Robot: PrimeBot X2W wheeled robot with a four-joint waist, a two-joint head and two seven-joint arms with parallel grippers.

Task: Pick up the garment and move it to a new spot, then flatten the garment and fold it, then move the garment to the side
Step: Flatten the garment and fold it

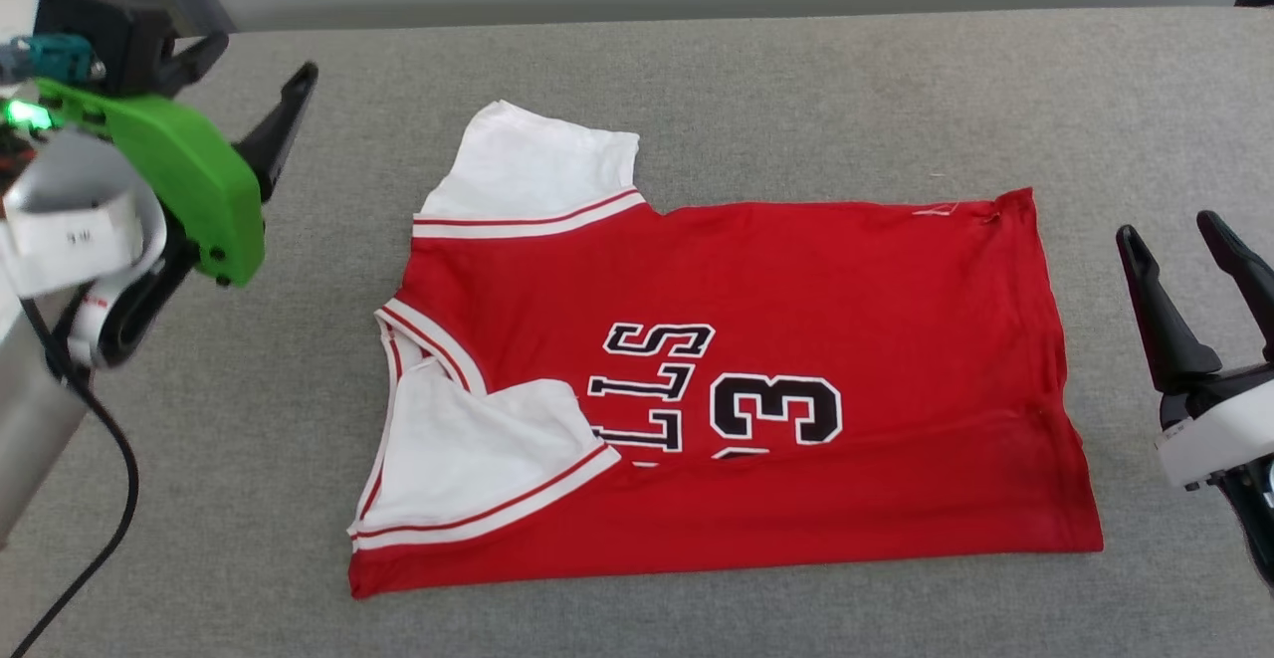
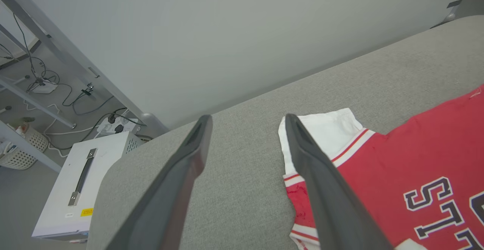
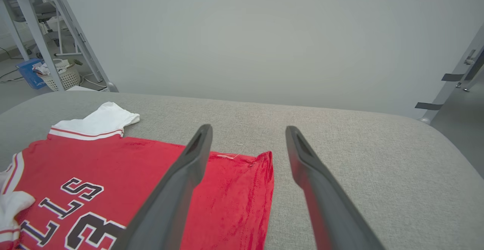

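**Fig.** Garment (image 1: 756, 379) lies flat at centre of grey desk (image 1: 796, 81), collar twd robot's left, hem twd right. Near edge is doubled over w/ near sleeve (image 1: 478, 459) resting on the chest. Far sleeve (image 1: 532, 165) pokes out unfolded, so folding is judged part-done. Left tool (image 2: 247, 119) and right tool (image 1: 1167, 230) both gape wide, empty and clear of the cloth, one off each end, prob. placed to take the two ends next. Hidden: lettering (image 1: 652, 379) begins under near sleeve; a 2nd digit barely peeks at the fold.
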